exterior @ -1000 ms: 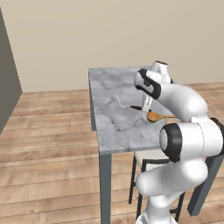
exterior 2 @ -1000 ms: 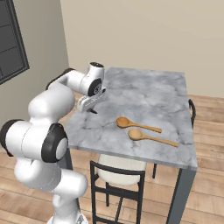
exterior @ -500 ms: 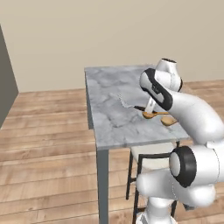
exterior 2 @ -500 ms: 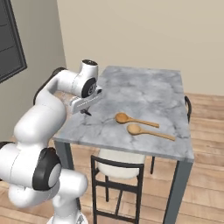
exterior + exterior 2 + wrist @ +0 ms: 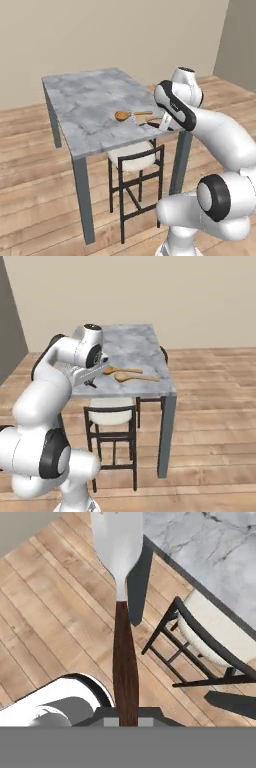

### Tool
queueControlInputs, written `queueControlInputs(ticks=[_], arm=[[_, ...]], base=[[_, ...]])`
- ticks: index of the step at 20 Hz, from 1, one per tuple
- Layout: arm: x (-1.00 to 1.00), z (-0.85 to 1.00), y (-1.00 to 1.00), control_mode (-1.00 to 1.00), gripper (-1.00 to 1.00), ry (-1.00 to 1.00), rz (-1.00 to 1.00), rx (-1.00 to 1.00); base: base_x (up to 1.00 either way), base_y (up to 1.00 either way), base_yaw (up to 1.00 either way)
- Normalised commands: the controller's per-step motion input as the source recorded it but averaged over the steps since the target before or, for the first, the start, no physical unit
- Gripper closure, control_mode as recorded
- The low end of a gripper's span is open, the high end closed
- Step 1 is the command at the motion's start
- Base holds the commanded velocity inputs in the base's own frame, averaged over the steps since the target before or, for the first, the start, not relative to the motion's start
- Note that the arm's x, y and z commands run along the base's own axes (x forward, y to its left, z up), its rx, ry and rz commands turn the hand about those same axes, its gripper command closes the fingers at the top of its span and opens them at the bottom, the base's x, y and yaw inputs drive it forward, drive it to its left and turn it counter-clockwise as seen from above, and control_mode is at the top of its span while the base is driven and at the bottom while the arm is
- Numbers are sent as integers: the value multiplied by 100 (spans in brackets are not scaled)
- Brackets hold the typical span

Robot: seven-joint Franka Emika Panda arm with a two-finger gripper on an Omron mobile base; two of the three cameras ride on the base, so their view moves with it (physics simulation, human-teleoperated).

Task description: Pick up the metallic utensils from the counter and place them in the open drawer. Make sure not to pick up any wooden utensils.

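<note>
Tool (image 5: 127, 717) apparently clamped on fork (image 5: 122, 602), off-counter (image 5: 215, 537).

Simulated domestic dining area: marble counter (image 5: 90, 107), black chair (image 5: 112, 426), wooden spoons (image 5: 127, 374), plank floor (image 5: 30, 200), beige walls (image 5: 150, 291).

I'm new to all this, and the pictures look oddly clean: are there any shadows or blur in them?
Hand view: the metal utensil sits huge and close, casting no clear shadow on the wooden floor. Base views: sharp, evenly lit, no glare; faint shadows beside the wooden spoons on the counter.
</note>
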Motion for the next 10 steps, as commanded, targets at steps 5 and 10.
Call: queueControlInputs(ticks=[5, 10], arm=[[0, 0, 0, 100, 100, 0, 0, 0], [0, 0, 0, 100, 100, 0, 0, 0]], base=[[-59, -22, -98], [-41, -27, -100]])
